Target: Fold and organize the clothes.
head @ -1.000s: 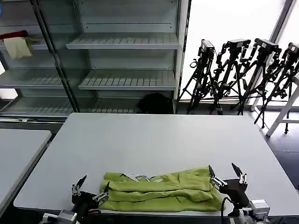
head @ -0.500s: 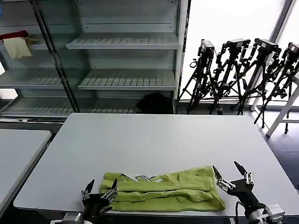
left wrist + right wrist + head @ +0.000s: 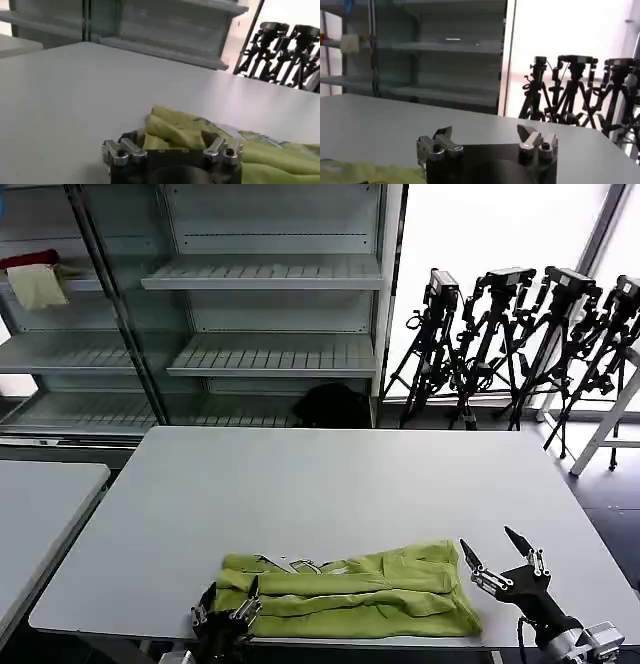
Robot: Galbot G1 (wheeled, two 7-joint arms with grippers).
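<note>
The clothes, a lime-green T-shirt, lie folded into a long crumpled strip along the front edge of the grey table. My left gripper is open at the shirt's left end. In the left wrist view the shirt's end lies between that gripper's spread fingers. My right gripper hangs open just right of the shirt's right end, holding nothing. The right wrist view has its own gripper over bare table, with a bit of the shirt off to one side.
A second table stands at the left. Metal shelving runs behind, with red and cream cloths on an upper shelf. Several camera tripods stand at the back right. A dark bag sits on the floor.
My left gripper has moved right and reached the shirt's left end. The right gripper has drifted slightly to the right, away from the shirt. The shirt has not moved.
</note>
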